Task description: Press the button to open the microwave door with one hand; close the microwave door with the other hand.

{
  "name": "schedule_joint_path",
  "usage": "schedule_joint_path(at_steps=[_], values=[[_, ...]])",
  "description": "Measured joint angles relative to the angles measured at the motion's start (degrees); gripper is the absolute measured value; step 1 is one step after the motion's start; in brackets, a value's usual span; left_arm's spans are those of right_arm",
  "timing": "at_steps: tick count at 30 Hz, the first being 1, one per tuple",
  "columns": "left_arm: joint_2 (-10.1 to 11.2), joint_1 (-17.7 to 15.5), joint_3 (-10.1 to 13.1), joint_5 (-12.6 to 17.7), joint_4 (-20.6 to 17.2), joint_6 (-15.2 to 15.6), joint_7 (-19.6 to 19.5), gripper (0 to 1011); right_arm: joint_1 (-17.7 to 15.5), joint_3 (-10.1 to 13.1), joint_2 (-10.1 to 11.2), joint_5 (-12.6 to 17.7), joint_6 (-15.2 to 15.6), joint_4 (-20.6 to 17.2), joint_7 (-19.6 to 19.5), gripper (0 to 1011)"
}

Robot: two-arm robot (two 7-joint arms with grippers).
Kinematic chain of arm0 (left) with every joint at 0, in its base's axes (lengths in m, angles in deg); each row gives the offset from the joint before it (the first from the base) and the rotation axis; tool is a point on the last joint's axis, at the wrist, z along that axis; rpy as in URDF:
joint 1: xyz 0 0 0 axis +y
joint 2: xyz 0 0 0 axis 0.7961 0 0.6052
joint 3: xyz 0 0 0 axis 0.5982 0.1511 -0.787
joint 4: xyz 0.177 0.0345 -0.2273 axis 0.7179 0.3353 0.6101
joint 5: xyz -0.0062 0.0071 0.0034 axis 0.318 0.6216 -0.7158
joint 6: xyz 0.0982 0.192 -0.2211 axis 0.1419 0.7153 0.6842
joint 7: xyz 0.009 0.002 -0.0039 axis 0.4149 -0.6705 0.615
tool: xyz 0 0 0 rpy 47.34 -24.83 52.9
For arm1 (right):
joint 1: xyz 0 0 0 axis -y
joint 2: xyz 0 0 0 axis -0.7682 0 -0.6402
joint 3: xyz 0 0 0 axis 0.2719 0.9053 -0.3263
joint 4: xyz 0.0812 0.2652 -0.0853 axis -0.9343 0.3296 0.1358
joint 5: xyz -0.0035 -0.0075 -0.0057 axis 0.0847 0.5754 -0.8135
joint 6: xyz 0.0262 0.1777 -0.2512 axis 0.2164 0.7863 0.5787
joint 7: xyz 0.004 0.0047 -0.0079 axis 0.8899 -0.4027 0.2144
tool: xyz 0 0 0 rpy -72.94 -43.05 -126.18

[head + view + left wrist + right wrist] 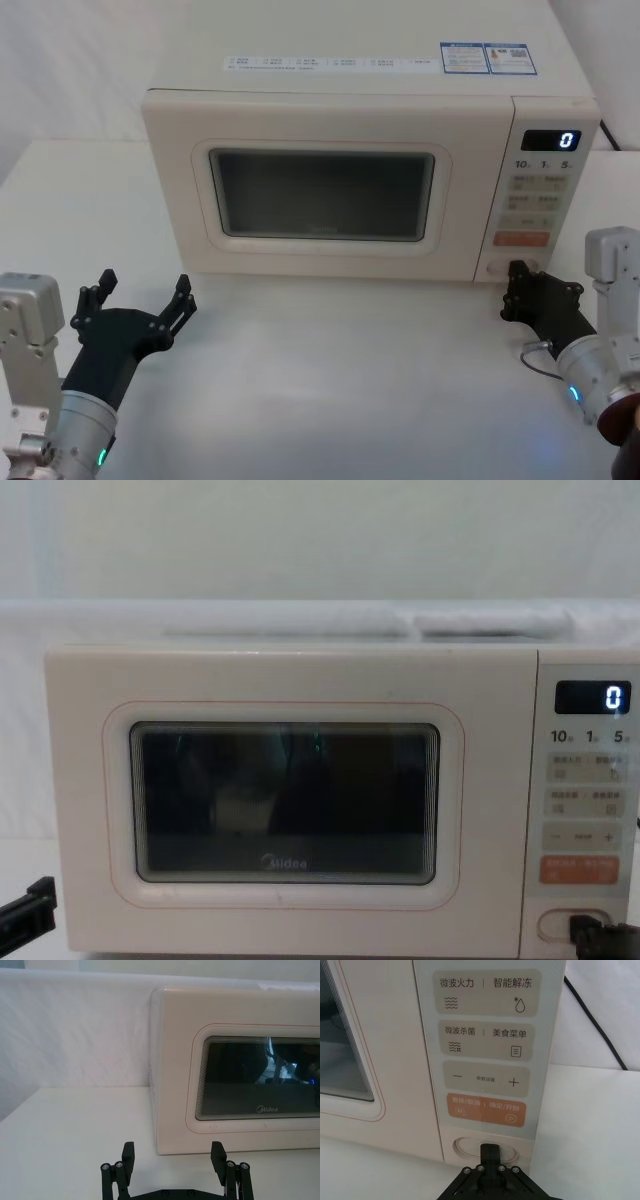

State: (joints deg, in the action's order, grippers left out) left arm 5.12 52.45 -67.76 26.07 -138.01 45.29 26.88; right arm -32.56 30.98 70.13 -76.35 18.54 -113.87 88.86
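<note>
The microwave door (320, 255) is closed, flush with the cream body; its dark window and Midea logo show on the door (300, 680) in the chest view. The button (467, 1148), a wide cream pill, sits at the bottom of the control panel below the orange key. My right gripper (490, 1150) is shut, and its joined tip rests against the button's middle. The right gripper (582, 928) covers the right part of the button (555, 924) in the chest view. My left gripper (145, 292) hovers open over the table in front of the microwave's left corner, short of the door (250, 1127).
The microwave (340, 80) stands on a white table (340, 380) against a white backdrop. A black cable (595, 1020) runs behind its right side. The display (552, 140) reads 0. Bare table lies between the two arms.
</note>
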Motion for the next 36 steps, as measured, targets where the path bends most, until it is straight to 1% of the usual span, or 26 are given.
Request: schedule_joint_path(at_steps=[36], values=[[0.0, 0.0, 0.0, 0.0, 0.0, 0.0, 0.0, 1001, 1.3, 0.0, -0.3, 0.4, -0.4, 1.6, 0.0, 0]])
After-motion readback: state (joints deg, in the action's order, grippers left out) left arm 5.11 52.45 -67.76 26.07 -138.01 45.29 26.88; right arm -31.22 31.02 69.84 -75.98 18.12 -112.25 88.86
